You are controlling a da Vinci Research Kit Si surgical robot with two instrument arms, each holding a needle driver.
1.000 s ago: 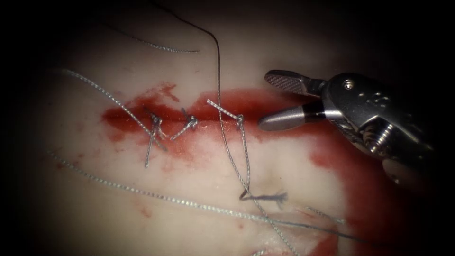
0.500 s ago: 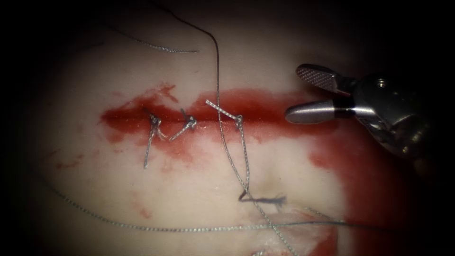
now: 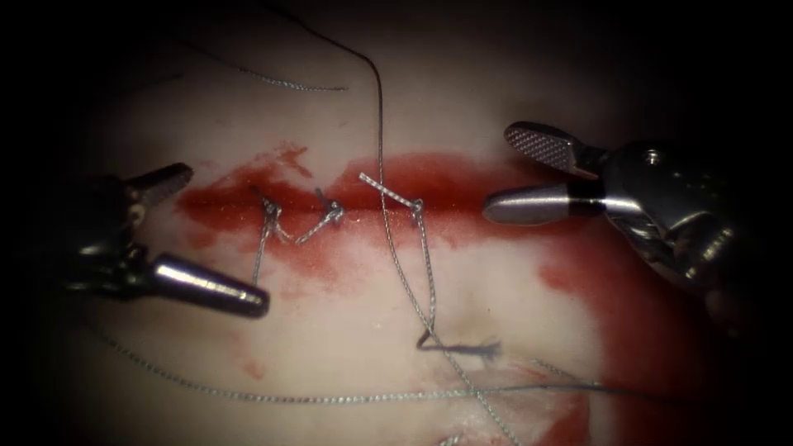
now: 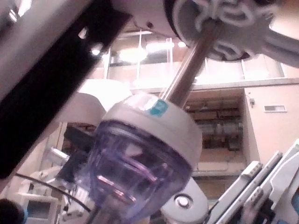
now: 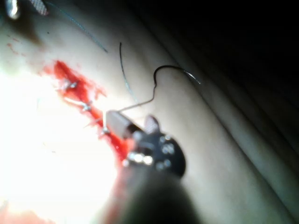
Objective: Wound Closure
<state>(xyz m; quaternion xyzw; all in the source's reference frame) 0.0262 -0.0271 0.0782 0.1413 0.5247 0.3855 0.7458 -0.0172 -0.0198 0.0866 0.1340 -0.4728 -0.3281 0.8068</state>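
The tissue (image 3: 330, 330) has a horizontal cut (image 3: 462, 194) lined with red fluid and crossed by three knotted stitches (image 3: 330, 215). My left tool (image 3: 226, 236) is at the cut's left end, jaws open, holding nothing. My right tool (image 3: 497, 169) hovers over the cut's right end, jaws open and empty, and also appears in the right wrist view (image 5: 130, 119). A dark curved needle (image 5: 175, 70) lies free on the tissue beyond the cut, not in the tissue. Its thread (image 3: 382, 140) runs from it down across the cut.
A long thread strand (image 3: 330, 400) lies across the near tissue. A dark frayed thread end (image 3: 467, 347) sits below the third stitch. Another loose strand (image 3: 289, 83) lies at the far left. Red fluid (image 3: 611, 297) pools on the right of the tissue.
My left tool has come in from the left with its jaws open. My right tool drew back right, then edged left again. The loose strands on the left have shifted away.
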